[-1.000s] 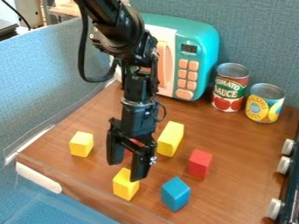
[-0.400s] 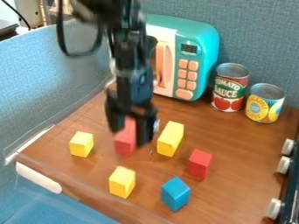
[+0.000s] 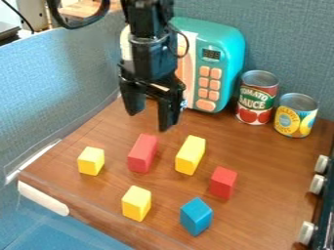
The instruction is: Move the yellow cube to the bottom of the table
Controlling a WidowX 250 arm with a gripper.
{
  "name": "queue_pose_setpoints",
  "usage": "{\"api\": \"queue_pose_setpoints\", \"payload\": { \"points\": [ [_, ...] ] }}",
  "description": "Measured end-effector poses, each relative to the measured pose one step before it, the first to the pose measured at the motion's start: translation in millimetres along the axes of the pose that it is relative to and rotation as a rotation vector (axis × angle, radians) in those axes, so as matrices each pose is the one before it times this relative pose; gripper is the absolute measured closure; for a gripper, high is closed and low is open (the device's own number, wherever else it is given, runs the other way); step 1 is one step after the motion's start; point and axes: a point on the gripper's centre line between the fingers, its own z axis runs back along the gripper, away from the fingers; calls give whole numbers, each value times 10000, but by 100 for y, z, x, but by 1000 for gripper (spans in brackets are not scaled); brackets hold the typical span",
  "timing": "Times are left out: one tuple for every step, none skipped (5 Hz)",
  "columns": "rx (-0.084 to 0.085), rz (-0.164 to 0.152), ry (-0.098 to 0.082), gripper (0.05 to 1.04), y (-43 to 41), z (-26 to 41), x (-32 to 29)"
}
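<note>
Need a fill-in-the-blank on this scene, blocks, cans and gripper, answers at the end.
The gripper hangs above the table with its fingers ____.
The cube nearest the view's bottom edge is coloured ____.
In the view, the front yellow block is on that cube's ____ side.
The red-labelled can stands between the toy microwave and the can with the ____ label.

Missing words: open; blue; left; yellow

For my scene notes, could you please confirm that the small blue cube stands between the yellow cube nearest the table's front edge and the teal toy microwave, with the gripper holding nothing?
Not quite: in the camera view, the small blue cube stands to the right of the front yellow cube, not between it and the teal toy microwave. The gripper does hold nothing.
</note>
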Motion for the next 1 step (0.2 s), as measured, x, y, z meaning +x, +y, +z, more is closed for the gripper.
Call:
{"api": "queue_pose_setpoints", "payload": {
  "points": [
    [-295,718,890,83,458,-2023,274]
  ]
}}
